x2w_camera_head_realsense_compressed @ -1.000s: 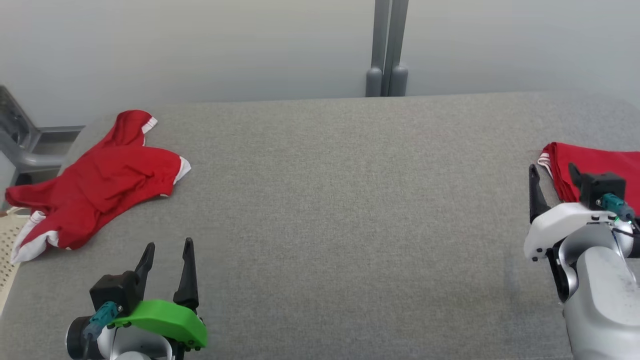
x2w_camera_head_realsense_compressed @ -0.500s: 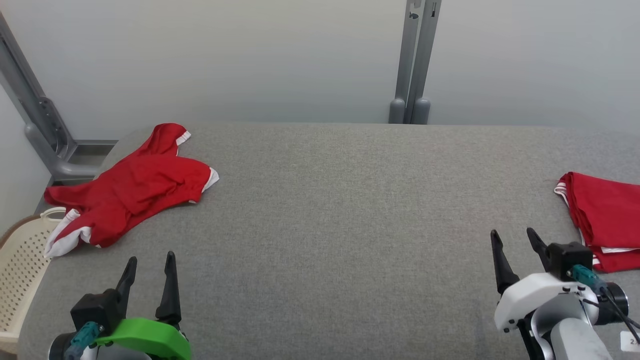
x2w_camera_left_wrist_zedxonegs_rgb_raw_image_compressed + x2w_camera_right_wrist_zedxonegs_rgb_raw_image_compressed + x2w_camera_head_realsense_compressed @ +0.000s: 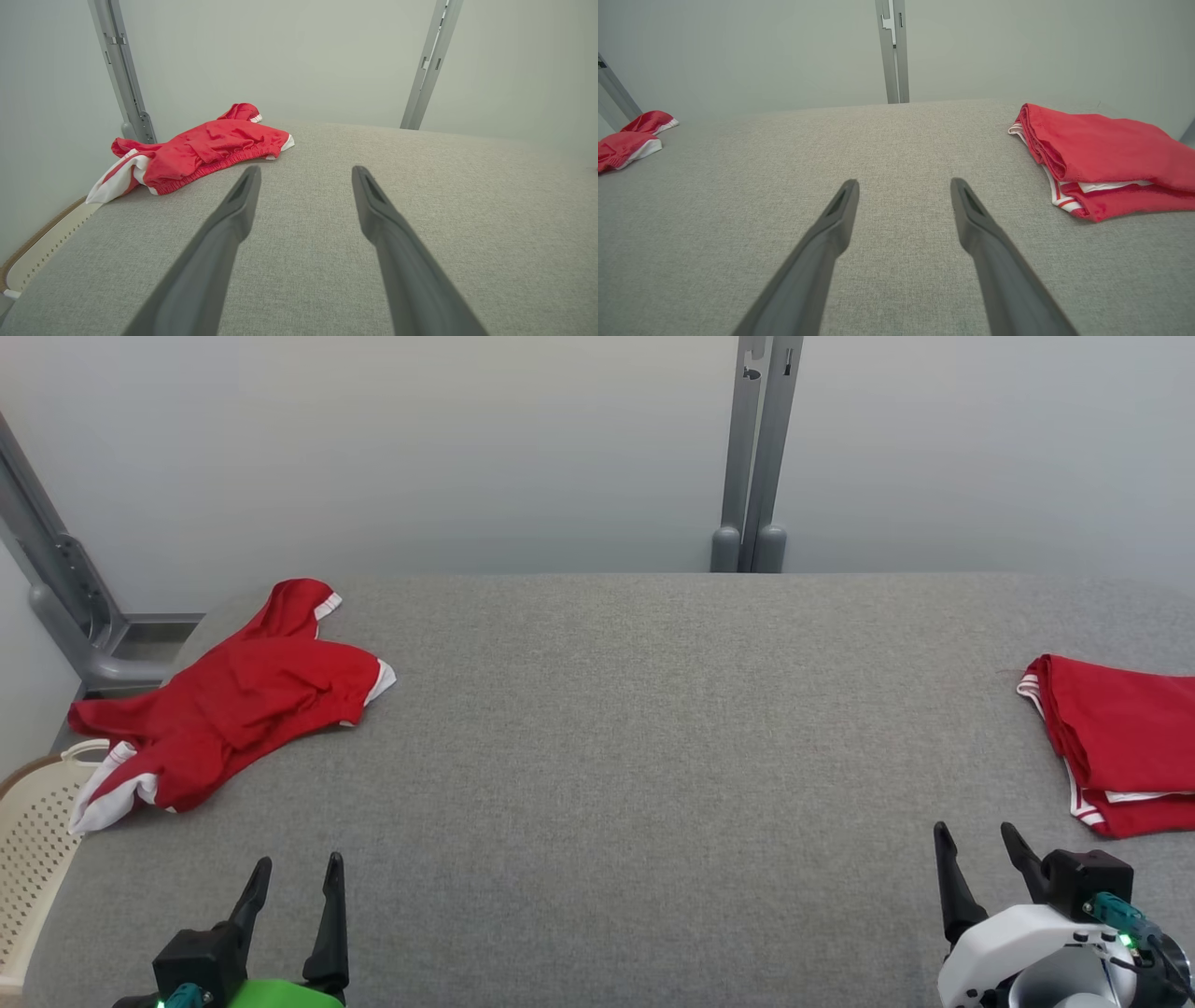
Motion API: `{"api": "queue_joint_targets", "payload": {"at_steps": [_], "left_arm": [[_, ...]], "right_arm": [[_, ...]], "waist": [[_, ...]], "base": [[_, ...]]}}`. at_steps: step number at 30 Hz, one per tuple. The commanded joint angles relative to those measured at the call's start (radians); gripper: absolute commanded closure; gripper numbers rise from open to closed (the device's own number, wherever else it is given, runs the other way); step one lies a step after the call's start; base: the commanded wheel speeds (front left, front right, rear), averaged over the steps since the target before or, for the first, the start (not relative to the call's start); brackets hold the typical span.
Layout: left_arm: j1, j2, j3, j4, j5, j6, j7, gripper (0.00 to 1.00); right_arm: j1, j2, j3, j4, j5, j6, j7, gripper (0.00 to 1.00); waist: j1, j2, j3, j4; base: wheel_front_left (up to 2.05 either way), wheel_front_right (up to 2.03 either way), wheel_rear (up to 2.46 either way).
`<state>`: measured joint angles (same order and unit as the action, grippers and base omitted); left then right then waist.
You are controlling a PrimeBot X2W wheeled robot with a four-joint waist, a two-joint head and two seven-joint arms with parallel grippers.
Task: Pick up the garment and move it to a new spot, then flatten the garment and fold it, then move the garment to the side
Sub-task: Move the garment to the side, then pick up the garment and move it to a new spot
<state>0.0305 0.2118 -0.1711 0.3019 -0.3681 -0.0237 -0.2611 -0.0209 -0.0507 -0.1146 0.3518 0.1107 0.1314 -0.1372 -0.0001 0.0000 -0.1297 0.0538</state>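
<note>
Pale wall [image 3: 467, 448] behind grey table [image 3: 635, 756]

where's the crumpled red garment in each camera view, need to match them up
Head view: the crumpled red garment lies at the left, on the far left corner of the grey table.
Left wrist view: the garment lies at the upper left.
Right wrist view: the garment is at the left edge, partly cut off.
Shared landmark: the grey upright post behind the table; the garment lies left of it in every view.
</note>
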Motion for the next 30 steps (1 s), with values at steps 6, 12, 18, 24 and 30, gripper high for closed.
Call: {"api": "queue_joint_targets", "payload": {"at_steps": [6, 12, 18, 24, 30], "left_arm": [[0.002, 0.002, -0.003, 0.009, 0.005, -0.004, -0.005, 0.0], [-0.013, 0.013, -0.009, 0.008, 0.011, -0.002, 0.0, 0.0], [-0.002, 0.033, -0.007, -0.003, 0.008, 0.002, 0.013, 0.0], [0.011, 0.053, -0.008, -0.023, 0.009, 0.008, 0.035, 0.0], [0.029, 0.068, -0.004, -0.046, 0.001, 0.017, 0.054, 0.0]], "right_arm": [[0.019, 0.0, 0.007, -0.014, 0.021, -0.002, 0.009, 0.0], [0.033, 0.0, 0.025, 0.0, 0.054, -0.002, 0.004, 0.0], [0.034, 0.0, 0.056, 0.011, 0.08, -0.001, -0.01, 0.0], [0.022, 0.0, 0.1, 0.028, 0.091, -0.001, -0.027, 0.0], [0.004, -0.001, 0.14, 0.051, 0.112, -0.001, -0.042, 0.0]], "waist": [[0.0001, 0.0, 0.005, 0.004], [0.0001, 0.0, 0.007, 0.054], [0.0001, 0.0, 0.01, 0.142], [0.0001, 0.0, 0.006, 0.249], [0.0001, 0.0, -0.001, 0.34]], "base": [[0.0, 0.0, 0.0], [0.0, 0.0, 0.0], [0.0, 0.0, 0.0], [0.0, 0.0, 0.0], [0.0, 0.0, 0.0]]}}
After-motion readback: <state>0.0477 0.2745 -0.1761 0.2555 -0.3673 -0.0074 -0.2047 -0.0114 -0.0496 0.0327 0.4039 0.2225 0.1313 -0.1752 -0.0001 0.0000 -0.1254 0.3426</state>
